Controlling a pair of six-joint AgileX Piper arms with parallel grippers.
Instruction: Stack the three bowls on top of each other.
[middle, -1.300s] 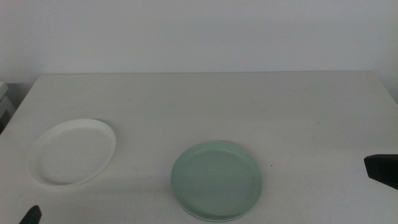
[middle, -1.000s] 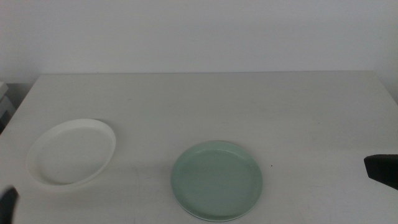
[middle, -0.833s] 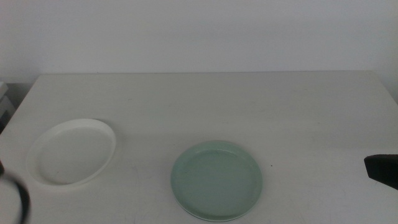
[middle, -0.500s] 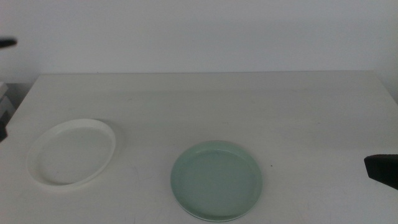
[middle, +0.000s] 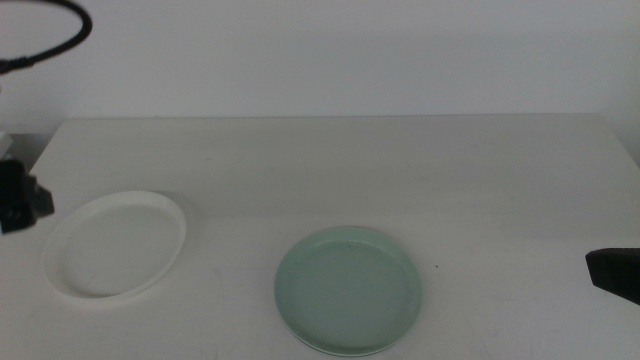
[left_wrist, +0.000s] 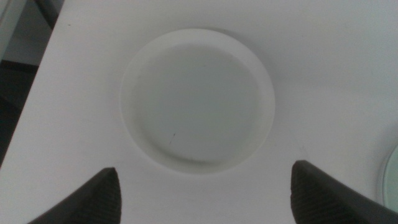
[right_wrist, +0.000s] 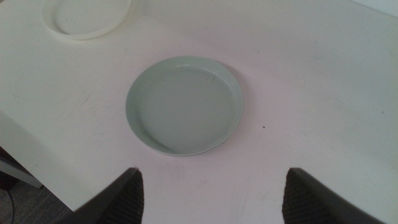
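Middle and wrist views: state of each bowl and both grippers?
white bowl: upright on the table, empty, alone.
mint green bowl: upright, empty, a pale rim edge shows beneath it.
left gripper: open, above the white bowl, holding nothing.
right gripper: open, waiting at the table's right edge, holding nothing.

A bare test room, most likely a robotics lab rather than a home. A plain white table (middle: 330, 170) stands against a blank white wall (middle: 330, 55), with nothing homely about. A black cable (middle: 62, 42) loops in at the upper left corner, and the dark robot hardware (middle: 20, 200) at the table's left edge is part of the left arm.
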